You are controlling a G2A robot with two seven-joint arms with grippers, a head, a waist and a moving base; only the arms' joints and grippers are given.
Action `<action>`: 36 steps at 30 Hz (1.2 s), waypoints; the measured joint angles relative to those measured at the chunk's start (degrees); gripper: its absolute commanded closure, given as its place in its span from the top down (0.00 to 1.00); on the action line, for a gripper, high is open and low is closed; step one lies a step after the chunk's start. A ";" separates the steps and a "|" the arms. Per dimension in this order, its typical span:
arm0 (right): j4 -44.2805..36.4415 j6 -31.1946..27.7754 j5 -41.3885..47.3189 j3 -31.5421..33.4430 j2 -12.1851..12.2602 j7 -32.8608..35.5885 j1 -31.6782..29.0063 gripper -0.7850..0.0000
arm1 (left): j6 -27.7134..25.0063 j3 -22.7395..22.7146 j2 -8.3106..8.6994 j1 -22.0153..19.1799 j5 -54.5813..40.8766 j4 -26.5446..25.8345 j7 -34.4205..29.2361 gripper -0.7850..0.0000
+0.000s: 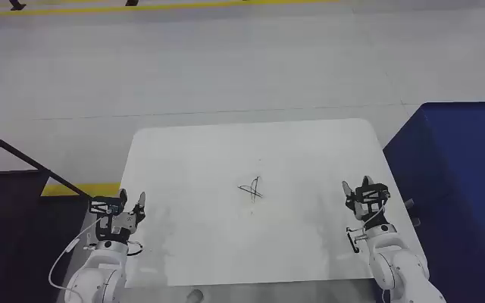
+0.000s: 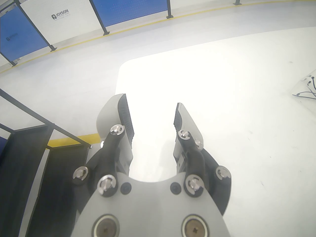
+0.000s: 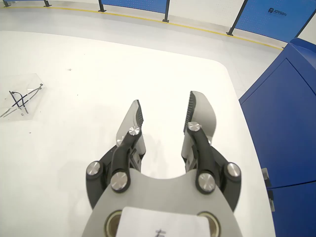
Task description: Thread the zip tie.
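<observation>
Not started — zip ties (image 1: 252, 189) lie loose mid desk (image 1: 189, 151); left and right jaws wide, empty, well away.

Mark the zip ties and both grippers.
zip ties (image 1: 251, 189), top view: where the black strands cross.
left gripper (image 2: 150, 99), left wrist view: midway between its open fingertips.
right gripper (image 3: 165, 97), right wrist view: midway between its open fingertips.

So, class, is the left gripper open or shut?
Open. The left gripper has its fingers apart, with bare table between them and nothing held.
</observation>
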 measured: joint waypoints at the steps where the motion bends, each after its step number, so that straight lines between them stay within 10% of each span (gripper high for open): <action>1: 0.00 0.00 0.00 0.00 0.00 0.00 0.00 0.68 | 0.00 0.00 0.00 0.00 0.00 0.00 0.00 0.43; 10: 0.00 0.00 0.00 0.00 0.00 0.00 0.00 1.00 | 0.00 0.00 0.00 0.00 0.00 0.00 0.00 0.43; 34: 0.00 0.00 0.00 0.00 0.00 0.00 0.00 1.00 | 0.00 0.00 0.00 0.00 0.00 0.00 0.00 0.43; 35: 0.00 0.00 0.00 0.00 0.00 0.00 0.00 1.00 | 0.00 0.00 0.00 0.00 0.00 0.00 0.00 1.00; 36: 0.00 0.00 0.00 0.00 0.00 0.00 0.00 1.00 | 0.00 0.00 0.00 0.00 0.00 0.00 0.00 1.00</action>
